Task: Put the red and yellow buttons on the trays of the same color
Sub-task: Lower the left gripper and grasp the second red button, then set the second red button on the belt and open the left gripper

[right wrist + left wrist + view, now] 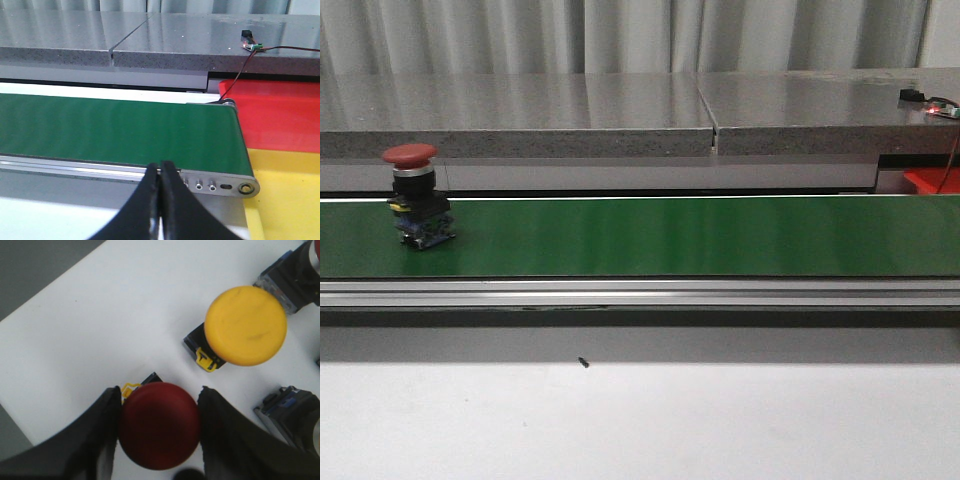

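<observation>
In the front view, 1 red button (415,192) stands upright at the left end of the green conveyor belt (700,236), its red cap on top of a black and blue body. A corner of the red tray (932,180) shows at the right edge of that frame, behind the belt.

In the left wrist view, the left hand (160,432) grips a second red button (159,425) by its cap, with a dark finger pressed against each side, at the lower middle of the frame. A yellow button (246,325) stands on the white worktop (110,315) at the upper right, near the gripped one but apart from it. 2 more button bodies show at the right edge.

In the right wrist view, the right hand (161,200) is closed on nothing, fingertips touching, at the lower middle. The red tray (280,112) and yellow tray (290,200) lie at the right, beside the belt's end
</observation>
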`<state>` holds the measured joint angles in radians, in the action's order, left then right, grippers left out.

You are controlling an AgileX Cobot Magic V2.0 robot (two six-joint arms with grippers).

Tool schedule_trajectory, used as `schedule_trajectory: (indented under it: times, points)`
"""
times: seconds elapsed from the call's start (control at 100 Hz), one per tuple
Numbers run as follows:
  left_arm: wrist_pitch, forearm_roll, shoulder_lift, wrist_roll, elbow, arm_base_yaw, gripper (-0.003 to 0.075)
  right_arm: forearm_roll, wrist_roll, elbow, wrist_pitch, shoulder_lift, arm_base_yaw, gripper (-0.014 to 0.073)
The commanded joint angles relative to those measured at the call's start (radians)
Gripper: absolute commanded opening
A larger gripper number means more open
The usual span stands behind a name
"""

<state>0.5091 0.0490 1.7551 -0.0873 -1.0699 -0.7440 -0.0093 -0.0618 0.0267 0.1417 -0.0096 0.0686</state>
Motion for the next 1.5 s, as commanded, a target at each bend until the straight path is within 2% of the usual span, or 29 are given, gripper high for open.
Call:
schedule_trajectory:
  times: [0.0,0.15,0.42,0.57,0.69,0.97,1.23,1.49]
  points:
    - [-0.018,0.013,-0.042,-0.009,-0.027,-0.002,0.0122,-0.012,0.003,-0.015,-0.079,-0.019,0.001,-0.0069]
    - [0.012,0.023,-0.075,-0.009,-0.027,-0.002,0.0051,-0.012,0.003,-0.015,-0.079,-0.019,0.001,-0.0069]
    - [0.068,0.057,-0.241,-0.009,-0.038,0.017,0.0043,-0.012,0.003,-0.015,-0.079,-0.019,0.001,-0.0069]
    - [0.155,0.058,-0.292,0.009,-0.104,0.1,0.0043,-0.012,0.003,-0.015,-0.079,-0.019,0.001,-0.0069]
    - [0.232,0.058,-0.292,0.041,-0.171,0.214,0.0043,-0.012,0.003,-0.015,-0.079,-0.019,0.001,-0.0069]
    - [0.246,0.047,-0.27,0.059,-0.223,0.428,0.0043,-0.012,0.003,-0.015,-0.079,-0.019,0.001,-0.0069]
    - [0.269,0.047,-0.21,0.061,-0.223,0.512,0.0043,-0.012,0.003,-0.015,-0.079,-0.019,0.001,-0.0069]
    - [0.252,0.045,-0.181,0.061,-0.223,0.537,0.0043,-0.012,0.003,-0.015,-0.079,-0.019,0.001,-0.0069]
